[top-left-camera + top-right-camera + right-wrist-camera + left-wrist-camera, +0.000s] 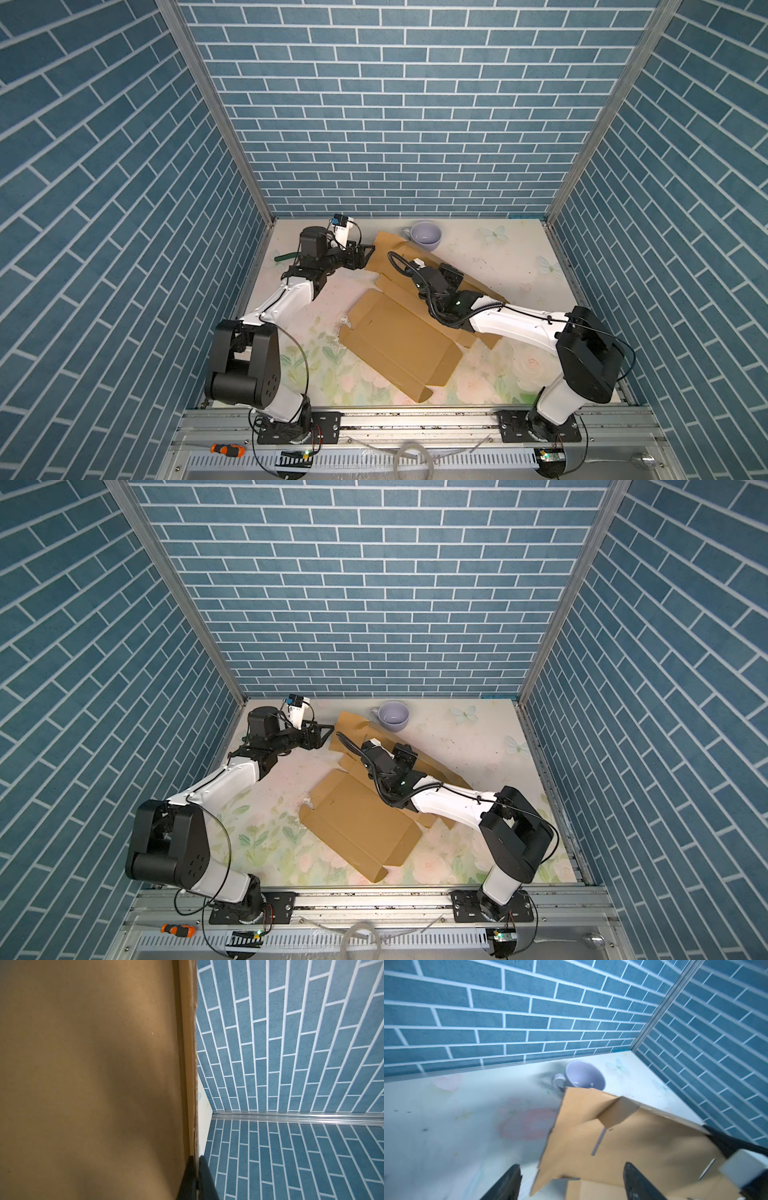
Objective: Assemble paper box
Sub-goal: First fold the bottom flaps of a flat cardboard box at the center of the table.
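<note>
Brown cardboard is sprawling across the middle of the flower-printed table [498, 266]. The paper box [399, 332] is lying as a partly folded sheet, running from near the front edge toward the far wall in both top views. Its far flap is lifting off the surface just beside a lilac cup [424, 235].

The right gripper [451, 274] is reaching over the far-right part of the sheet. In the right wrist view its two fingers [205, 1178] are pressing together on a raised cardboard edge, pinching it.

The left gripper [368, 253] is hanging at the sheet's far-left edge, its jaws standing wide apart and holding nothing. In the left wrist view a corner of the raised flap is sitting between its fingers [508, 1184], though whether it is touching either one cannot be told.
</note>
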Robot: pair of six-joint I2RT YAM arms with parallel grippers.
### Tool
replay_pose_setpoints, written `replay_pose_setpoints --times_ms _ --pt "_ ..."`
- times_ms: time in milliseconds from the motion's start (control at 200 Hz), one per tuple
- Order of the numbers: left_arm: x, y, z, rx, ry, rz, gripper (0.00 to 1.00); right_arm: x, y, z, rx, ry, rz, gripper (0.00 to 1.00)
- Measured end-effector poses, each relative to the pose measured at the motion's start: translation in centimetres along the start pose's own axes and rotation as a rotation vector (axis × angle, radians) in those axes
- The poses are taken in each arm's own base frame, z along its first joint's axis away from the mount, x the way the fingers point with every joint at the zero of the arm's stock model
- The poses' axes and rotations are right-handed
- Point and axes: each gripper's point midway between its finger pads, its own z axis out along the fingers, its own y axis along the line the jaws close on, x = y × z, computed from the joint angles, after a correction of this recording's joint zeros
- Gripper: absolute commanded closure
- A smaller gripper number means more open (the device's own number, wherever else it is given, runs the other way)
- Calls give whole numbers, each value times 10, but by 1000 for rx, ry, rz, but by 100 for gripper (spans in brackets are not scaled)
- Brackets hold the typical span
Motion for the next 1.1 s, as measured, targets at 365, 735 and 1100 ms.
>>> replay_pose_setpoints --times_ms 365,735,1100 --pt "28 21 53 91 190 93 29 -5 2 0 -10 -28 -34 100" --pt "42 5 71 167 241 146 79 -6 4 0 -22 -35 -40 100" --pt "33 -34 46 121 148 215 98 -1 0 0 -2 -7 -66 100"
